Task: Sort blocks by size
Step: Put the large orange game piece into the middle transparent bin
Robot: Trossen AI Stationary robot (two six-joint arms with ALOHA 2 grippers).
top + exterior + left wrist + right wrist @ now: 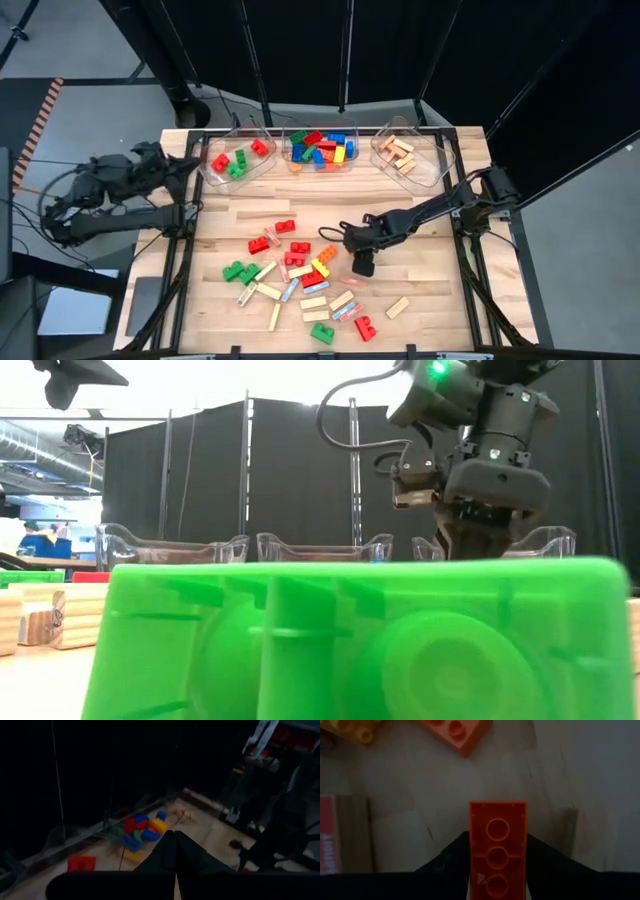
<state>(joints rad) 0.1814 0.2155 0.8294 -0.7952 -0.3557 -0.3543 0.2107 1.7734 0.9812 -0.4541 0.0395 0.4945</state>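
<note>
Your left claw (175,851) moves, closed, at the far left. Three clear plastic bins (238,160) hold some blocks; many blocks (300,280) remain across the worktop (430,290). Your right claw (362,262) straddles an orange studded brick (498,845), jaws against its sides.

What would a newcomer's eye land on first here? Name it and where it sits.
The right pincer, low over the table's middle, is clamped on a red-orange brick, hollow side up in the right wrist view. Left of it spreads a bright scatter of blocks on the wooden table. In the low view, a green brick fills nearly the whole foreground.
</note>
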